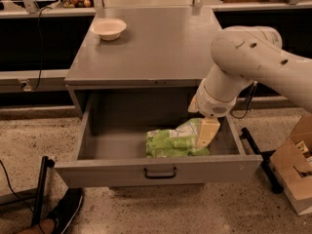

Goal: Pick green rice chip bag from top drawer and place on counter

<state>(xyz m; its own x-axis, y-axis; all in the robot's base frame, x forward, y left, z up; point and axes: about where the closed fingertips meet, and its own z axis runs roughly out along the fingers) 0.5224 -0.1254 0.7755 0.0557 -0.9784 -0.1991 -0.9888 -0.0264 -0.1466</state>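
The green rice chip bag (173, 141) lies in the front right part of the open top drawer (97, 172), light green with white patches. My gripper (207, 132) hangs from the bulky white arm (243, 62) and reaches down into the drawer. It sits at the bag's right end, touching or just above it. The counter (156, 48) is the grey cabinet top behind the drawer.
A white bowl (109, 28) stands on the counter's back left corner. A cardboard box (297, 165) and a dark floor bar (261, 160) are to the right of the drawer. A black pole (40, 189) and a shoe (66, 208) are at front left.
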